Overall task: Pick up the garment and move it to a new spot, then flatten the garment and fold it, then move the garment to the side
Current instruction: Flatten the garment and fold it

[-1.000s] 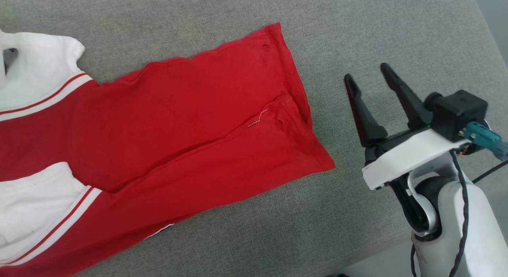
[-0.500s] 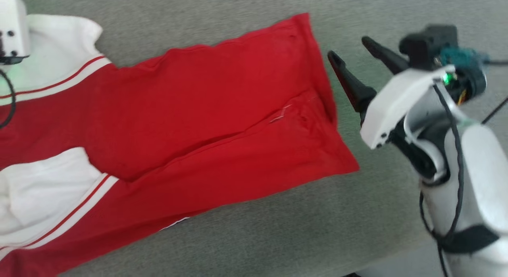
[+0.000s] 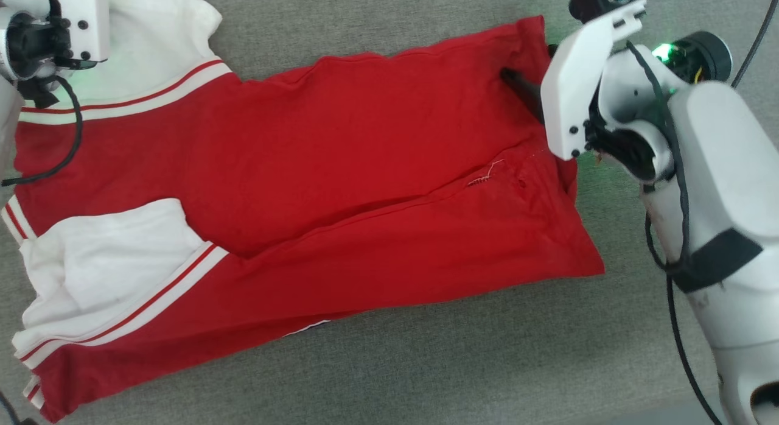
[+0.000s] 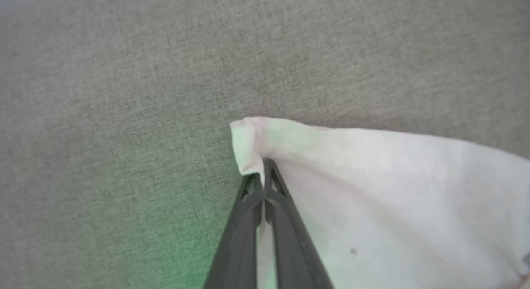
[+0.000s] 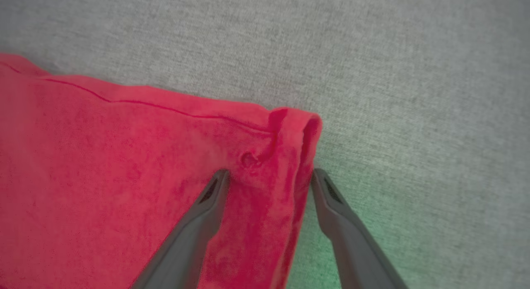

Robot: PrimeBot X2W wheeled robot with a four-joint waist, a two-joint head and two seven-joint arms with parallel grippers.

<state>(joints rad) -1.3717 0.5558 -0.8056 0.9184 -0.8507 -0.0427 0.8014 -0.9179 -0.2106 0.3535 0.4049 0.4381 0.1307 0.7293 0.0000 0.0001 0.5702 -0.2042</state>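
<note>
The garment (image 3: 341, 169) lies spread on a grey woven surface, its red body running left to right, with white sleeves and striped trim at the left. In the left wrist view my left gripper (image 4: 261, 173) is shut on the corner of a white sleeve (image 4: 372, 189). The right wrist view has my right gripper (image 5: 270, 175) open, one finger on the red cloth (image 5: 124, 177) and the other just off its edge, straddling the far hem corner. From the head view one dark finger (image 3: 517, 84) of that gripper rests over the same corner.
The grey woven surface (image 3: 426, 364) extends beyond the garment on all sides, with bare room along the near side. My right arm's white forearm (image 3: 724, 200) and its black cable stand to the right of the hem.
The head view has shifted. My right gripper has gone from beside the hem to over its far corner, staying open. The left arm's wrist has come into view at the upper sleeve.
</note>
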